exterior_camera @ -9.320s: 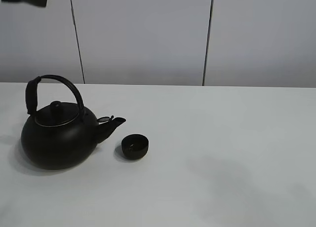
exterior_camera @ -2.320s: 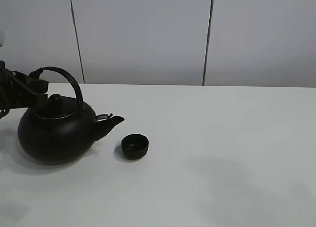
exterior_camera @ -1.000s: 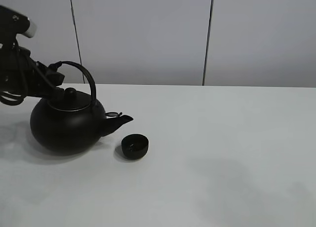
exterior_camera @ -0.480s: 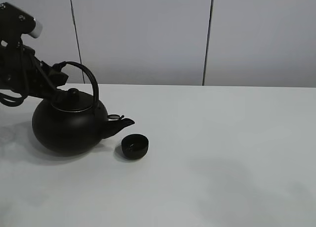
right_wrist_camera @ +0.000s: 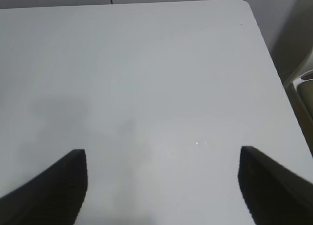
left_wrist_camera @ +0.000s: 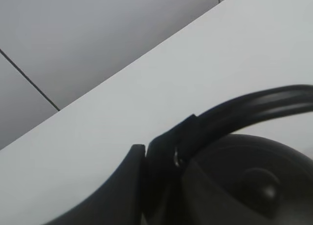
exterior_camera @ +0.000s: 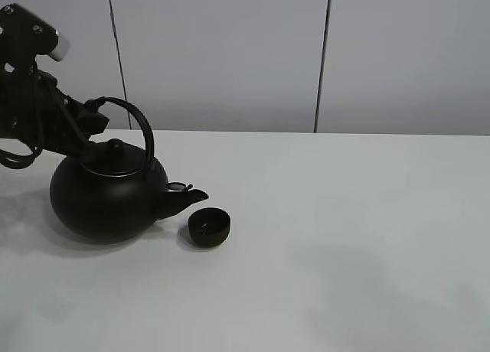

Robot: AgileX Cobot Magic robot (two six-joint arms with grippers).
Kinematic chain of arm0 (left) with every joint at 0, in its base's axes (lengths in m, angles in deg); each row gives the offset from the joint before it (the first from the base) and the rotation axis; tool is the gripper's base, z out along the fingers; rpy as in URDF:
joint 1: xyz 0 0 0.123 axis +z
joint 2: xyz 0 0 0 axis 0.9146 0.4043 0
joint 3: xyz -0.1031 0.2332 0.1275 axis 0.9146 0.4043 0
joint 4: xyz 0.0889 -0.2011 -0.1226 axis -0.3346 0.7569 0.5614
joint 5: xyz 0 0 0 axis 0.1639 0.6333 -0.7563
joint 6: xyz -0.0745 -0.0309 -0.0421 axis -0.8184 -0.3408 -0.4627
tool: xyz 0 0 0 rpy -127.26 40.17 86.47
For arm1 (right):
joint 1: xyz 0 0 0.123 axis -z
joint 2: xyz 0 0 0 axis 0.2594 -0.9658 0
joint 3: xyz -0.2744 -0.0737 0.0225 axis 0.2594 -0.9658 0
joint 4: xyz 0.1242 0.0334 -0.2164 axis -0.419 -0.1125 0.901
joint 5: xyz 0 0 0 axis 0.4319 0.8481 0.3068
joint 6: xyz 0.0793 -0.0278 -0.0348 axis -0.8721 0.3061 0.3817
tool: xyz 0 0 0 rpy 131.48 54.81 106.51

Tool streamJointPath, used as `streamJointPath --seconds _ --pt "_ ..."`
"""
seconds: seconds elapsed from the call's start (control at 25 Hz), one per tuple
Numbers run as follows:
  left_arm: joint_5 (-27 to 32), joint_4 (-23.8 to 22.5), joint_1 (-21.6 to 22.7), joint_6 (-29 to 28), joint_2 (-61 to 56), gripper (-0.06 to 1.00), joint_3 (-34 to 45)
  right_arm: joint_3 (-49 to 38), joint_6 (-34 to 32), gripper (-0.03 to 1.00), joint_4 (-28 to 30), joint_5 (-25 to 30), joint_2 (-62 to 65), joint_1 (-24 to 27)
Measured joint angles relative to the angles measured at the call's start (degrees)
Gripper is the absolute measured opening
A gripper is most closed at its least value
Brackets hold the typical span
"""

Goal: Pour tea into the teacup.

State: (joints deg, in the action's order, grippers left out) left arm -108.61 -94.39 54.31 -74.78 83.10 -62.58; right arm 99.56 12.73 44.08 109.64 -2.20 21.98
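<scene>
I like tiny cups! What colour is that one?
Black teacup, clearest in the exterior high view.

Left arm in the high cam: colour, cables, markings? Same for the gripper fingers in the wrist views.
The left arm is matte black, built of blocky links, with a pale cap near its top and a black cable loop hanging low. No markings are readable. The left gripper shows only as dark, smooth shapes. The right gripper has two plain black wedge-shaped fingers.

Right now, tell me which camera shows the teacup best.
Exterior high: the teacup shows whole, beside the kettle. The left wrist view catches only the kettle's handle and lid, the right wrist view only table.
</scene>
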Motion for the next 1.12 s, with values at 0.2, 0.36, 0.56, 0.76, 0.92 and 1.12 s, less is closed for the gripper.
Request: streamJointPath --seconds 0.2,0.36,0.56,0.76,0.92,1.12 --pt "0.1 -0.3 0.0 0.0 0.0 0.11 -0.6 0.0 0.0 0.58 0.0 0.0 0.0 0.0" --pt "0.1 -0.3 0.0 0.0 0.0 0.11 -0.6 0.0 0.0 0.58 0.0 0.0 0.0 0.0" --pt "0.1 -0.5 0.0 0.0 0.0 0.11 -0.6 0.0 0.0 0.58 0.0 0.0 0.0 0.0" --pt "0.1 -0.5 0.0 0.0 0.0 0.11 -0.6 0.0 0.0 0.58 0.0 0.0 0.0 0.0" --pt "0.1 -0.5 0.0 0.3 0.0 0.11 -0.6 0.0 0.0 0.58 0.0 -0.1 0.0 0.0" --pt "0.1 -0.5 0.0 1.1 0.0 0.11 -0.6 0.0 0.0 0.58 0.0 -0.1 0.0 0.0"
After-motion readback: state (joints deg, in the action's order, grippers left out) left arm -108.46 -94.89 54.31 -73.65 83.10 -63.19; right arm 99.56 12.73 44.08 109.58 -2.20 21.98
